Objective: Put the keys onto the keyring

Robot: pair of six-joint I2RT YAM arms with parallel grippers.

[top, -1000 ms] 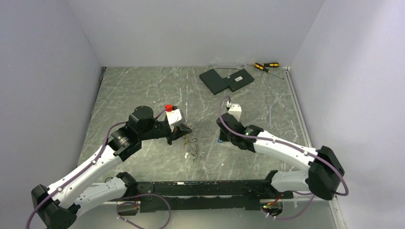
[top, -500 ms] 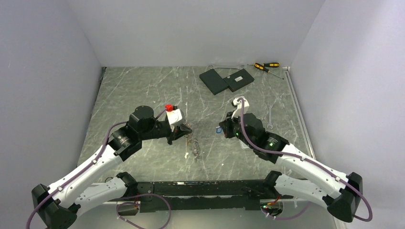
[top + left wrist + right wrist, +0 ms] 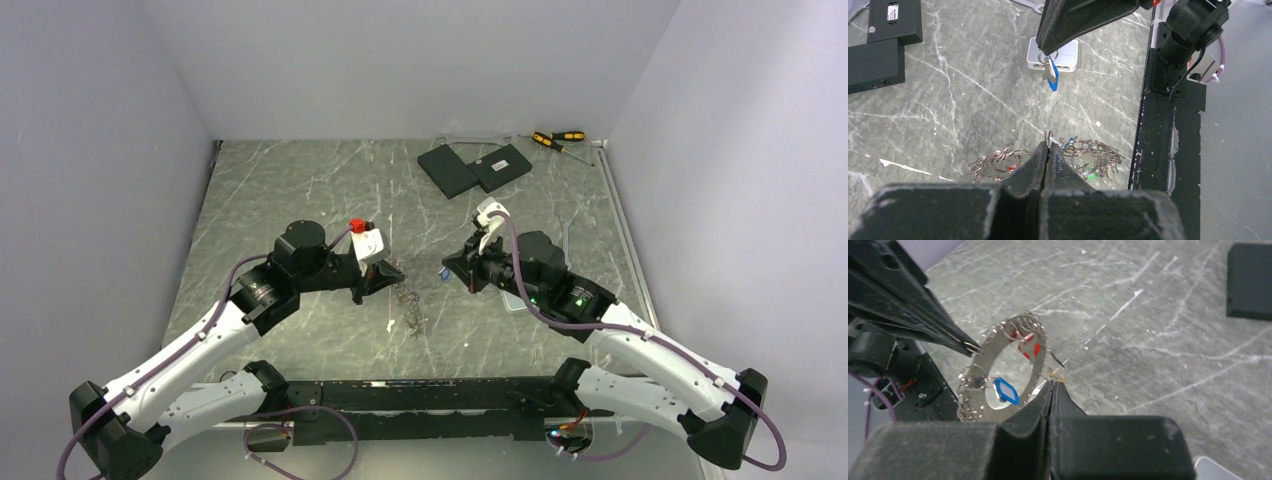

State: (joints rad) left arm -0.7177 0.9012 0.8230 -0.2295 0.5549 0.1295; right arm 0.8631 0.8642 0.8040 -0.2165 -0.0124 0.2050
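Observation:
My left gripper [image 3: 385, 272] is shut on the thin wire of the keyring [image 3: 405, 298], whose rings and small keys hang in the air above the table. In the left wrist view the jaws [image 3: 1049, 144] pinch one wire loop above the bunch of rings [image 3: 1083, 150]. My right gripper [image 3: 450, 270] is shut on a key with a blue tag [image 3: 1052, 81], held in the air just right of the ring. The right wrist view shows its shut jaws [image 3: 1054, 383], the keyring [image 3: 992, 342] ahead, the left gripper's tips [image 3: 972, 347] on its rim, and a blue tag [image 3: 1006, 391].
Two black boxes [image 3: 475, 167] lie at the back, with yellow-and-black screwdrivers [image 3: 557, 139] behind them. A wrench [image 3: 566, 240] lies to the right. A pale rounded slab [image 3: 1053, 52] sits under the right gripper. A black rail [image 3: 420, 395] runs along the near edge.
The right arm has swung up and leftward, bringing the blue-tagged key close to the keyring. The left arm has hardly moved and keeps its hold.

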